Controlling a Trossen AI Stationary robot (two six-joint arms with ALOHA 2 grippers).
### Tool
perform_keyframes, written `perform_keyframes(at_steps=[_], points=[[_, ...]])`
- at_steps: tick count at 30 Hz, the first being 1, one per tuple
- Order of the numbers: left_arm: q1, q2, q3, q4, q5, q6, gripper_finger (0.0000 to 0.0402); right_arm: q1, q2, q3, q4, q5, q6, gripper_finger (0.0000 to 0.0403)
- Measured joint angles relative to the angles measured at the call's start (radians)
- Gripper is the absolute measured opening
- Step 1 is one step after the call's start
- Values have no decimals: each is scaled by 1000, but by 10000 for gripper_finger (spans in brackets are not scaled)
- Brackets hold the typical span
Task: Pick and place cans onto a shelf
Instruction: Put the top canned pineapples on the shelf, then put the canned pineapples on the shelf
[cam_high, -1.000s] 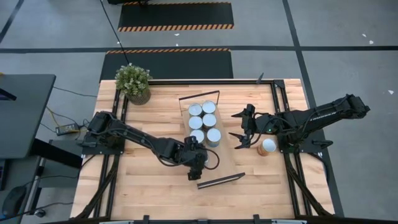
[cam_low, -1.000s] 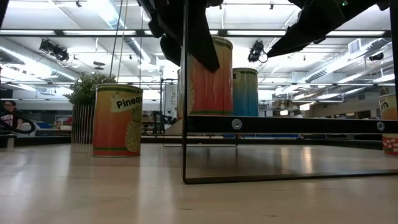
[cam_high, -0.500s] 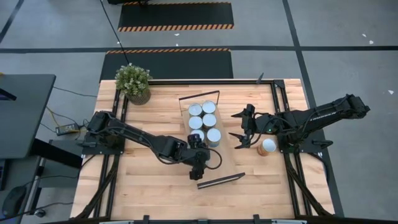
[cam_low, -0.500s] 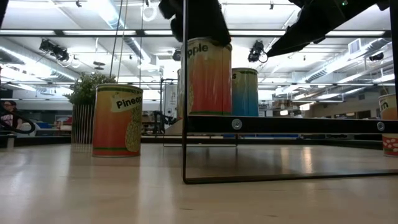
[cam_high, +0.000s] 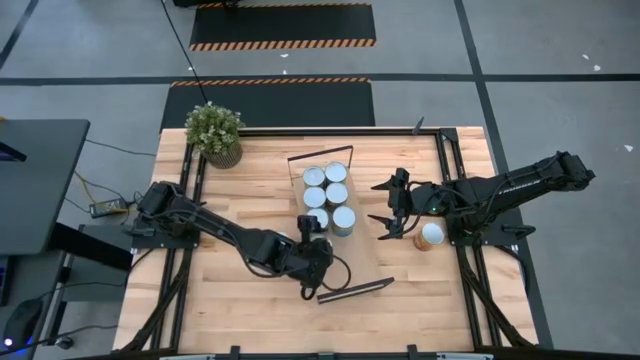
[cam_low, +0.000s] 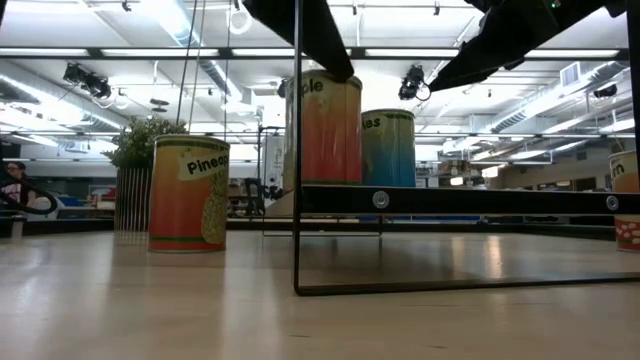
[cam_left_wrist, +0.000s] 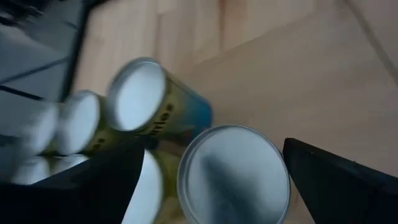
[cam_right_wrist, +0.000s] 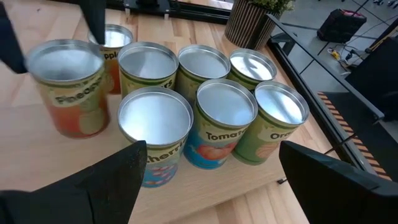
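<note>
1. The shelf (cam_high: 340, 225) lies in the middle of the wooden surface (cam_high: 250, 310), a light board with a black wire frame at each short end, running from far to near with a slight slant.
2. A cluster of cans (cam_high: 327, 196) stands upright on the far half of the shelf, packed close in two rows, silvery tops up; the right wrist view shows six together (cam_right_wrist: 214, 99), with labels in green, blue and yellow.
3. In that view two more cans stand just left of the cluster: an orange pineapple-labelled can (cam_right_wrist: 67, 87) on the shelf board, and another (cam_right_wrist: 112, 43) behind it, partly hidden by the left arm.
4. The low view shows an orange can (cam_low: 188, 193) standing on the surface left of the shelf, and an orange-red can (cam_low: 325, 128) and a blue can (cam_low: 388, 148) up on the shelf board.
5. The left claw (cam_high: 312, 252) hangs over the near end of the can cluster, just left of the shelf's middle, fingers spread wide. Its wrist view looks down on a can top (cam_left_wrist: 233, 174) between the two fingers, with nothing pinched.
6. The right claw (cam_high: 388, 205) hovers right of the cluster, off the shelf's right edge, pointing left, fingers spread and empty.
7. One more can (cam_high: 431, 235) stands on the surface under the right arm, well apart from the shelf.
8. A potted plant (cam_high: 215, 132) sits at the surface's far left corner.
</note>
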Motion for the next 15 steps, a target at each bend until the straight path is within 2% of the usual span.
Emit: perform_keyframes(at_steps=[5,12,15], points=[[-7,0,0,-19,-69,-19,389,0,0,0,0,0,0,374],[-14,-20,-1,-87,17,-130,389,0,0,0,0,0,0,374],[-19,-60,-1,-152,24,-201,389,0,0,0,2,0,-2,374]])
